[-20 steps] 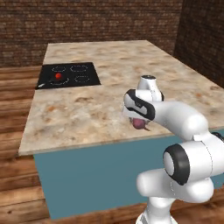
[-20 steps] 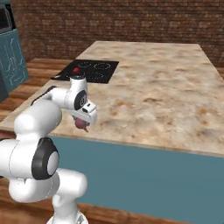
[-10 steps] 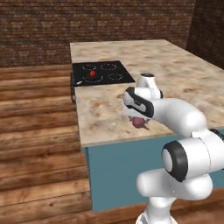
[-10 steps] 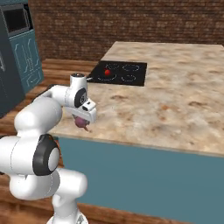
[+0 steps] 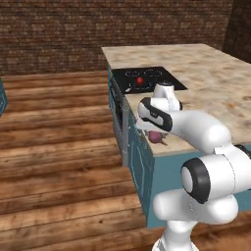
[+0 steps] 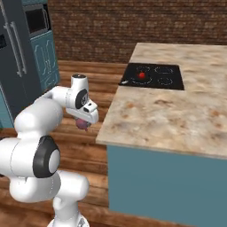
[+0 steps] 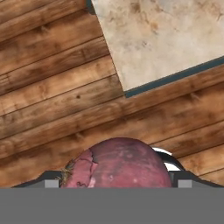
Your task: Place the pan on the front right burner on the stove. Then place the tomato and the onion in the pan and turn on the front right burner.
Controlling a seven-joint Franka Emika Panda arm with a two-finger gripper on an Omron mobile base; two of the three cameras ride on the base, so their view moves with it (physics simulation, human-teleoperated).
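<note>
Bench: you have a speckled stone-topped island with teal sides; its near corner sits just beside the hand, and in the hand view that corner lies toward the top right over wooden floor.
Stove: black glass cooktop set into the left side of the bench, well apart from the hand.
Pan: you can make out a dark round shape on the cooktop's near-left ring; its rim and handle are too small to tell.
Tomato: bright red ball, apparently sitting in the pan on the cooktop.
Hand: wrapped around the onion, jaws spread wide to either side of it, hanging over the floor off the bench's edge.
Onion: purplish-maroon bulb held in the hand, papery skin showing at its lower left; it also shows in the left base view.
Key relation: from the hand, the pan lies ahead and across the bench top toward the stove on its left side, so you will likely need to carry the onion up over the bench edge and forward along it.
</note>
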